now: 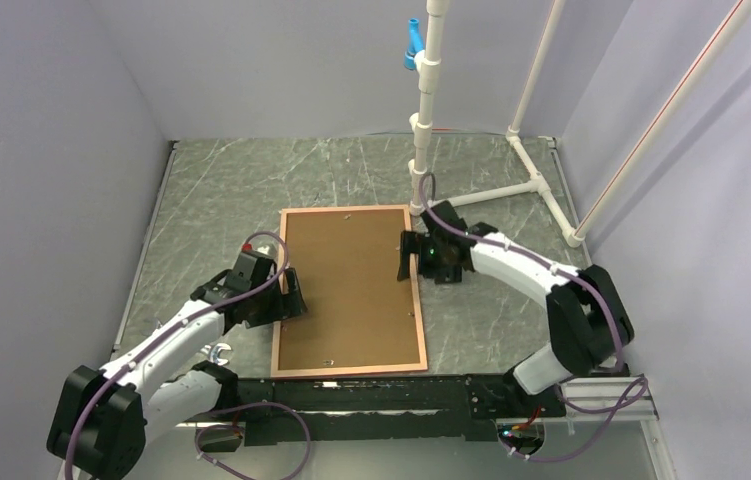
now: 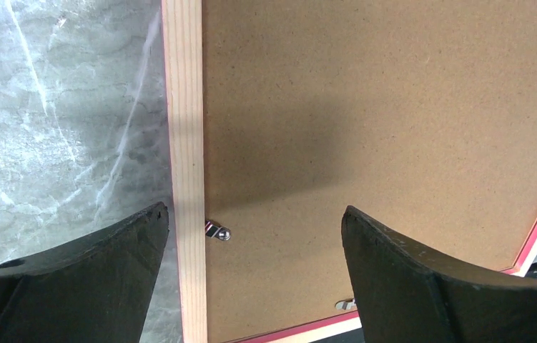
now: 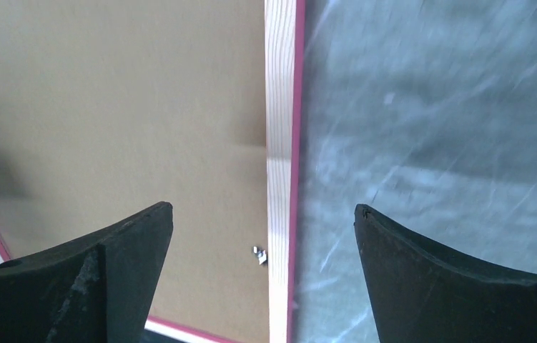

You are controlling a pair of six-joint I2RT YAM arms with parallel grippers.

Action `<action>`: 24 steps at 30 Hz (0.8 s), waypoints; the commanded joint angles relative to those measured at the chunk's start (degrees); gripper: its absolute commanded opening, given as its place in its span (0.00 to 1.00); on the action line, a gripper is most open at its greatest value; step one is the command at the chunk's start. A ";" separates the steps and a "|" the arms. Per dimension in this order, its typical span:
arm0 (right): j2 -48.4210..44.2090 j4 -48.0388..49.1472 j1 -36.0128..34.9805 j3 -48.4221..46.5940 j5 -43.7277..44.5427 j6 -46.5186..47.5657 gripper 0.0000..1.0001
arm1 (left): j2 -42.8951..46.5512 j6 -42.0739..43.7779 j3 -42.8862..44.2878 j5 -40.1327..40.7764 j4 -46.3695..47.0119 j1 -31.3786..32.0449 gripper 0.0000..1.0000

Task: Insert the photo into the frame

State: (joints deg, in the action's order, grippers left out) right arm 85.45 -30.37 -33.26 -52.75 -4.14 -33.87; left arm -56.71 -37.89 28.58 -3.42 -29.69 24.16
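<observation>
The frame (image 1: 349, 371) lies face down in the middle of the table, showing its pale wood back rails with a pinkish-red outer edge. A brown backing board (image 1: 351, 290) fills it. The photo is not visible in any view. My left gripper (image 1: 291, 295) is open over the frame's left rail (image 2: 185, 143), jaws straddling it, with a small metal tab (image 2: 217, 230) between them. My right gripper (image 1: 409, 258) is open over the right rail (image 3: 279, 143), one finger above the board (image 3: 108, 93) and one above the table; a metal tab (image 3: 259, 255) lies between them.
A white PVC pipe stand (image 1: 429, 100) with a blue clip (image 1: 411, 45) rises just behind the frame's far right corner. Its base pipes (image 1: 541, 185) spread over the back right of the grey marbled table (image 1: 221, 190). Walls close in on three sides.
</observation>
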 commanded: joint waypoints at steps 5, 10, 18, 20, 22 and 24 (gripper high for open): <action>13.55 -0.02 5.39 -14.59 0.12 6.19 0.99 | -4.27 1.18 3.15 -0.25 2.38 -0.85 0.93; 17.48 5.47 7.27 -15.97 -0.99 2.67 0.94 | -4.10 1.13 1.95 -0.84 3.93 -0.94 0.93; 22.32 10.05 7.51 -17.98 2.63 -1.74 0.83 | -4.80 1.23 1.56 -1.20 4.78 -0.96 0.93; 23.15 11.15 7.44 -17.69 3.40 -2.23 0.80 | -4.90 1.38 1.65 -1.01 4.81 -0.96 0.93; 23.92 12.15 7.42 -17.26 3.54 -2.63 0.77 | -5.13 1.50 1.82 -0.96 4.67 -0.96 0.92; 24.97 12.68 7.43 -17.11 3.59 -3.07 0.74 | -5.50 1.50 1.79 -0.96 4.92 -0.96 0.92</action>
State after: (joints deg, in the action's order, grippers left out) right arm 107.83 -21.30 -25.76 -69.12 -2.39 -35.33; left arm -61.63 -37.10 29.39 -3.81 -26.79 23.42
